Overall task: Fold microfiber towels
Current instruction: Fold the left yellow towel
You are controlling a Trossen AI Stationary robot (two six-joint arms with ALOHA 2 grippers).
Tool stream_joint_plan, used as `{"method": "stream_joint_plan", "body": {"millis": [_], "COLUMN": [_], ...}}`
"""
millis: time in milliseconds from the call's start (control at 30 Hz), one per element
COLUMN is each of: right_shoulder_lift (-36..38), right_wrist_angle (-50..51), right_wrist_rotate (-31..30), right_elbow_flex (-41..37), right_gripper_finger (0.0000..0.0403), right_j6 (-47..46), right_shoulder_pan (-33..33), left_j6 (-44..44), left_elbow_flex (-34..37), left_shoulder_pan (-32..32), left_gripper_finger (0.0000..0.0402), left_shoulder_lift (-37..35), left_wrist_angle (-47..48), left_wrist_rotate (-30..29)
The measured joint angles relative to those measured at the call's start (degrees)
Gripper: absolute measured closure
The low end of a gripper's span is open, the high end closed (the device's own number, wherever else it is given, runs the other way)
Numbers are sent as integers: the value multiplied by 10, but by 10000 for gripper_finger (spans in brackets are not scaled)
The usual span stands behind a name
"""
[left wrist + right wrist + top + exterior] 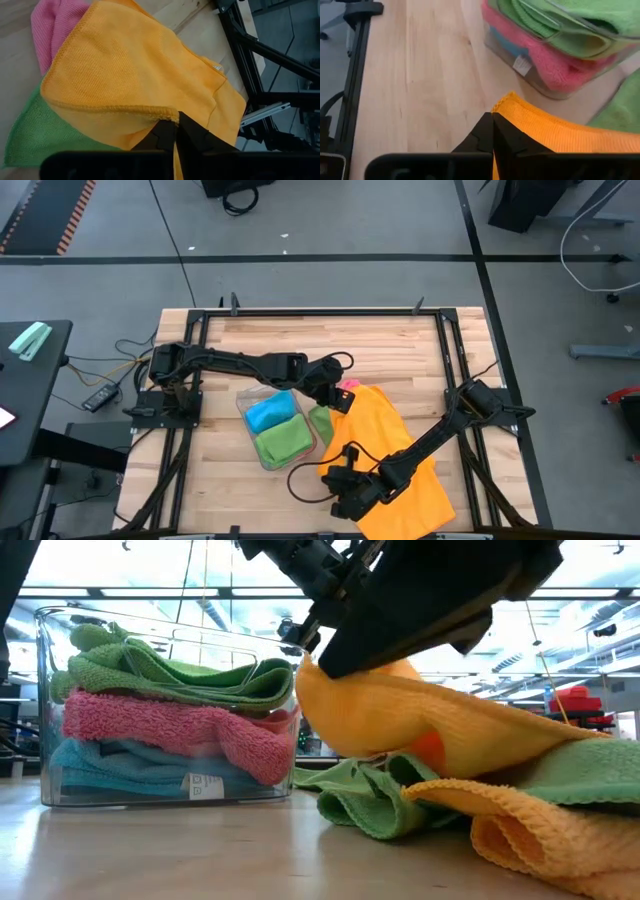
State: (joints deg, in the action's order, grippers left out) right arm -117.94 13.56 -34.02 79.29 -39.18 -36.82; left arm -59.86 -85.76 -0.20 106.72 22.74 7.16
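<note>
An orange microfiber towel (400, 450) lies spread on the table's right half, over a green towel (322, 423) and a pink one (347, 385). My left gripper (335, 398) is shut on the orange towel's far left part. My right gripper (340, 485) is shut on its near left corner. Left of them stands a clear tray (243, 402) stacked with green (170, 670), pink (170, 725) and blue (120, 765) towels. My left gripper pinches the orange towel's hemmed edge (162, 112) at a corner between its two fingers, slanting down from the table's left. The cloth there is raised off the green towel; the rest lies slack on the table. My right gripper pinches the orange towel's corner (506, 102) between its fingers, slanting down. The corner is lifted a little above the wood, and the cloth trails back slack under the gripper.
The clear tray (540, 87) stands close to both grippers. Black frame rails (450, 350) run along the table's sides. Bare wood (430, 75) lies left of the right gripper. My right arm's own cable (300, 480) loops above the table near that gripper.
</note>
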Motion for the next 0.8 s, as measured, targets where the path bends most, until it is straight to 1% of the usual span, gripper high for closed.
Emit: {"method": "stream_joint_plan", "body": {"millis": [100,200,433,600,700,800], "right_shoulder_lift": [1,1,-6,-33,-34,-34], "right_wrist_angle": [1,1,-17,-64,-45,-27], "right_wrist_rotate": [3,13,12,11,8,-18], "right_elbow_flex": [0,0,0,0,0,0], "right_gripper_finger": [391,370,290,242,230,230], "right_j6": [12,12,-28,10,20,13], "right_shoulder_pan": [-2,-1,-1,-2,0,3], "left_j6": [0,0,0,0,0,0], "left_elbow_flex": [0,0,0,0,0,0], "left_shoulder_pan": [-1,0,-1,-1,-2,-4], "left_gripper_finger": [375,372,388,378,371,371], "left_shoulder_lift": [0,0,0,-1,-1,-1], "left_wrist_angle": [0,0,0,0,2,2], "left_wrist_rotate": [0,0,0,0,0,1]}}
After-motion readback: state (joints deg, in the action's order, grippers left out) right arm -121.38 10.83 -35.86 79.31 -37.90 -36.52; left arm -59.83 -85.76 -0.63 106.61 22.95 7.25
